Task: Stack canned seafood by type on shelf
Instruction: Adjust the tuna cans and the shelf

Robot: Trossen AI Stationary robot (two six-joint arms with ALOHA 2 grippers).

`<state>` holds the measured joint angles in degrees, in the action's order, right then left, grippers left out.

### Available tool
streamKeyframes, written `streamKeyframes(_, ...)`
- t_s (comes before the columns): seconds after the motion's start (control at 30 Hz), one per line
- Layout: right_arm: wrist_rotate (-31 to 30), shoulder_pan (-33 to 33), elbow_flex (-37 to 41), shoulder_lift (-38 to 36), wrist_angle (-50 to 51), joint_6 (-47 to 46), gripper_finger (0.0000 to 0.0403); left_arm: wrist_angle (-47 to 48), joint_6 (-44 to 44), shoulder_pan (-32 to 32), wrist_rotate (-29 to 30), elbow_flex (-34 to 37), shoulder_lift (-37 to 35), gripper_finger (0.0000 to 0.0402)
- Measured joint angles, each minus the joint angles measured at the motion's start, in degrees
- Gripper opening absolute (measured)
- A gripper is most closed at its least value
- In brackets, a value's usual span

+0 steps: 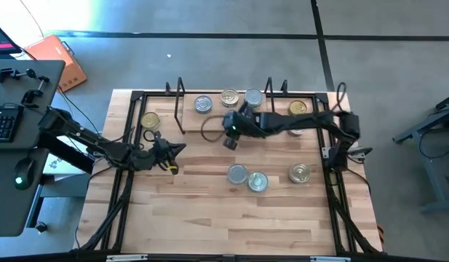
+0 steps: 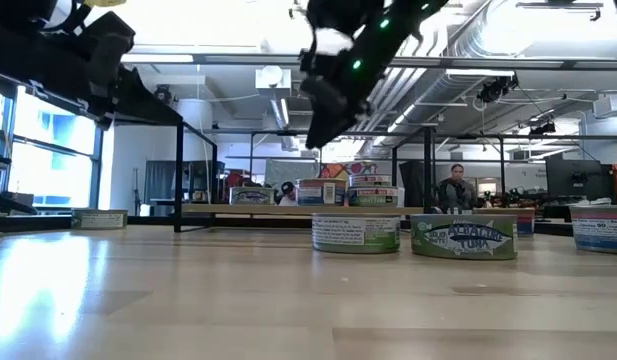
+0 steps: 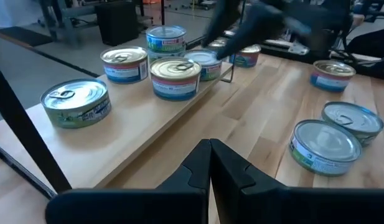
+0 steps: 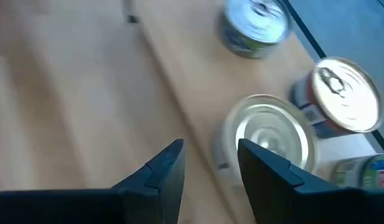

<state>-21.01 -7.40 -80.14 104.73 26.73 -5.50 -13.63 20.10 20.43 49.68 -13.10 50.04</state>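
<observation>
The shelf (image 1: 182, 122) is a low light board with black wire uprights along the table's far edge. Several tins stand on it, with silver tops (image 1: 203, 104) and gold tops (image 1: 229, 97), and one silver tin at its left end (image 1: 150, 120). Six more tins stand on the table: two silver (image 1: 237, 173) (image 1: 257, 182) and four gold (image 1: 300, 172). My right gripper (image 1: 231, 135) (image 4: 210, 168) is open and empty. It hangs over the shelf's near edge, beside a pale-topped tin (image 4: 269, 134). My left gripper (image 1: 177, 150) (image 3: 210, 158) is shut and empty, near the shelf's left part.
A black frame rail (image 1: 129, 145) runs along the table's left side and another (image 1: 337, 189) along the right. Bare tabletop lies toward the near edge (image 1: 224, 225). A desk with a keyboard (image 1: 2, 124) stands left of the table. People sit in the room beyond (image 2: 453, 190).
</observation>
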Motion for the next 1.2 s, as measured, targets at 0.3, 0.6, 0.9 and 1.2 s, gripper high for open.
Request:
streamKeyframes(0.3,0.6,-5.9,-5.0,6.6,5.2,-0.3,0.0141,-3.0,3.6,1.3,0.6,0.0,6.4,0.0000)
streamKeyframes(0.6,2.6,-9.6,-5.1,7.9,3.5,0.5,0.0141,-16.9,-1.3,2.3,0.5,-0.4,15.2,0.0000)
streamKeyframes(0.9,8.0,-11.3,-5.1,8.1,0.9,1.1,0.0141,-17.1,-2.7,2.3,0.2,-4.9,21.4,0.0000)
streamKeyframes(1.2,11.2,-11.1,-5.0,8.1,-0.1,1.5,0.0141,-17.2,-3.5,2.2,0.1,-8.4,26.1,0.0000)
